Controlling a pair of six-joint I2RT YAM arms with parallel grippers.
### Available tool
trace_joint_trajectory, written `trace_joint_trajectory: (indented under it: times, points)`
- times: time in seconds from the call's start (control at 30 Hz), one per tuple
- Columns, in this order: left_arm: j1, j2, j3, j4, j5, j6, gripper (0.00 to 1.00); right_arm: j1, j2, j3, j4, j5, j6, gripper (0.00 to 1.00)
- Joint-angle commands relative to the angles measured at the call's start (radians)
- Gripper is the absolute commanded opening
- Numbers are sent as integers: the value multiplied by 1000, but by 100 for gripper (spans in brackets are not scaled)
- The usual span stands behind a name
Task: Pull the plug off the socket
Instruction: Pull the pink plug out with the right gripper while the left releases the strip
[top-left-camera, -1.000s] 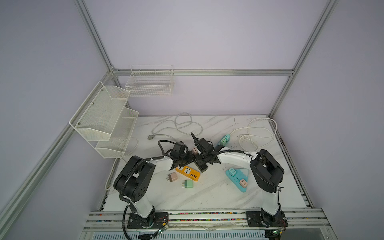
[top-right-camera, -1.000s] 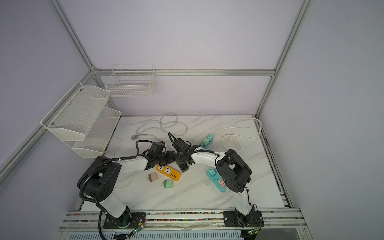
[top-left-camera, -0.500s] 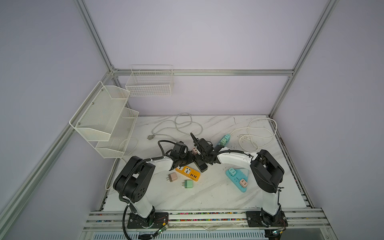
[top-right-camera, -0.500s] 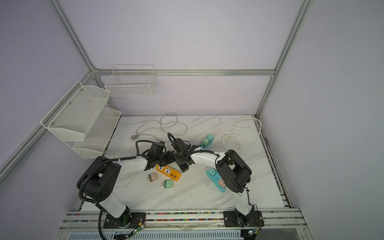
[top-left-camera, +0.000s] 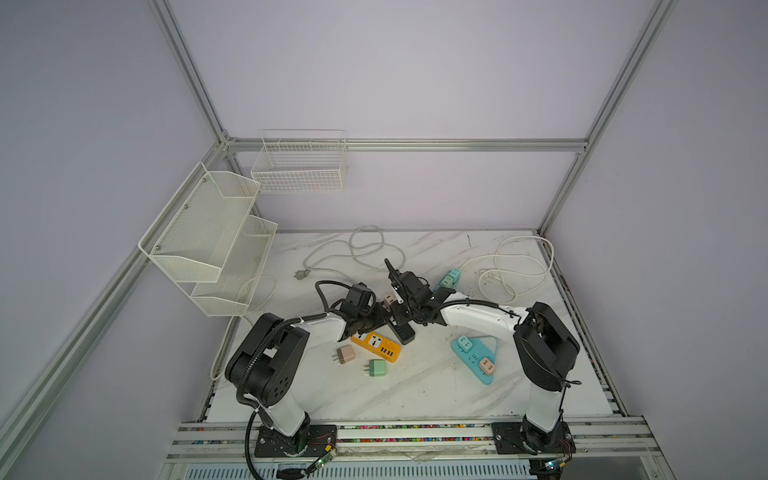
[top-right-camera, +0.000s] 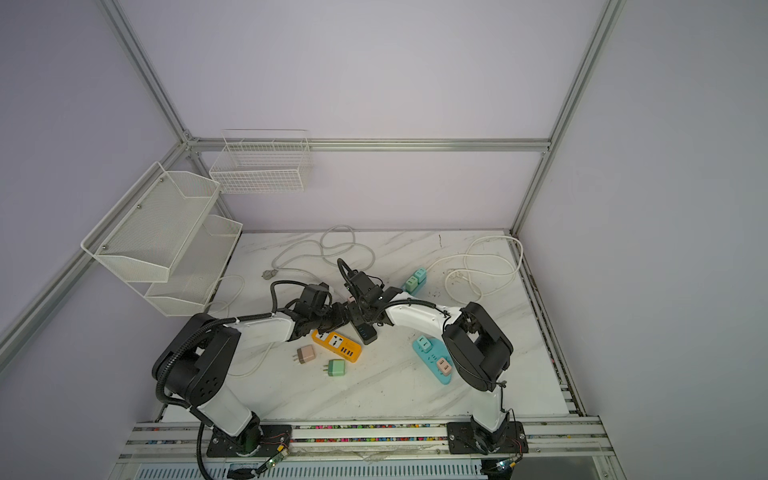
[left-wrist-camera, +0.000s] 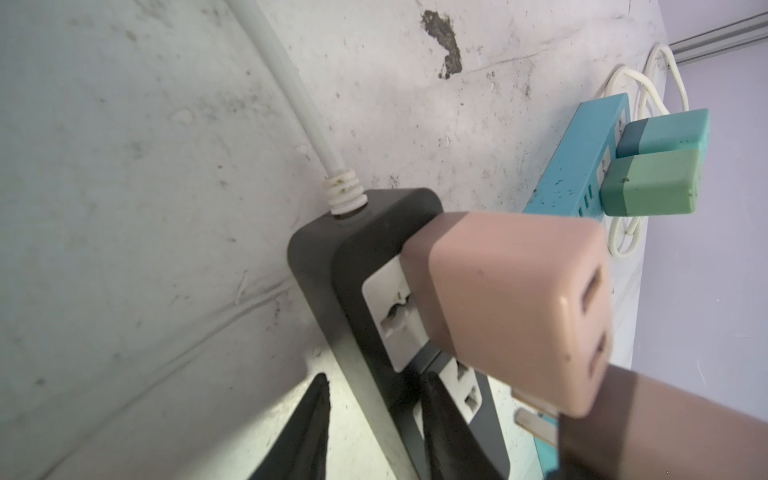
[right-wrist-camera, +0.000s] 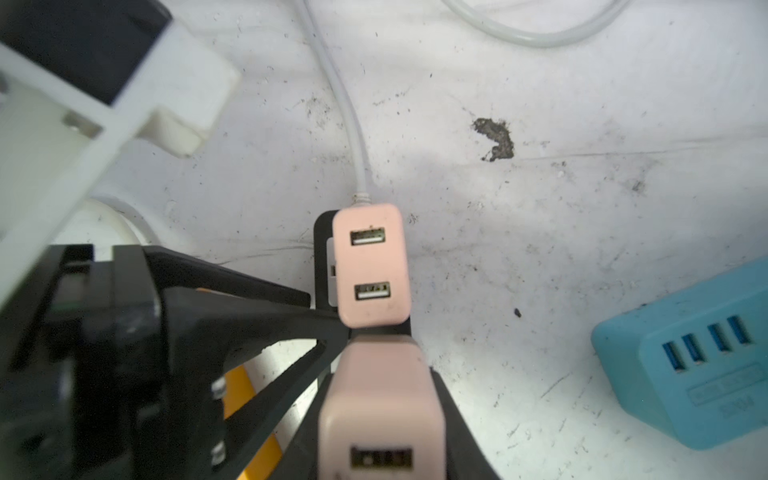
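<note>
Right wrist view looks down the length of the pink plug (right-wrist-camera: 376, 374) that the right fingers (right-wrist-camera: 457, 424) pinch by its two flat sides, USB port toward the camera. Gripping the sides leaves room beside the second pink plug (right-wrist-camera: 371, 266), which sits fully seated in the neighbouring socket of the black power strip (left-wrist-camera: 332, 257). From the left wrist view the held plug's metal prongs (left-wrist-camera: 536, 419) show bare beside the strip's face, and the socket near them looks empty. I judge the plug to be out of the strip, or all but out, though the exact gap is hard to read. The left fingers (left-wrist-camera: 311, 424) stand narrowly apart with the strip's body between them, and they appear to clamp it low against the surface (left-wrist-camera: 124, 208). That hold is there, I take it, to pin the black strip down, so that a pull separates the plug instead of dragging the strip and its white cord (left-wrist-camera: 291, 95) along. In both top views the two arms meet over the black strip, with the orange strip (top-left-camera: 376, 345) just beside it and a loose green plug (top-left-camera: 377, 368) lying near, clear of the work
</note>
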Motion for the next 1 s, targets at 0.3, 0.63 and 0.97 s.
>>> trace_joint_trajectory:
  times: [0.3, 0.63, 0.97]
  points:
    - [-3, -87, 94, -176, 2, 56, 37, -6, -170, -93, 71, -66, 71, 19]
    - [2, -246, 54, -203, -3, 39, 39, -6, -265, -196, 171, -133, 163, 19]
    - [8, -488, -22, -292, -118, 51, 45, -1, -273, -276, 325, -205, 321, 18]
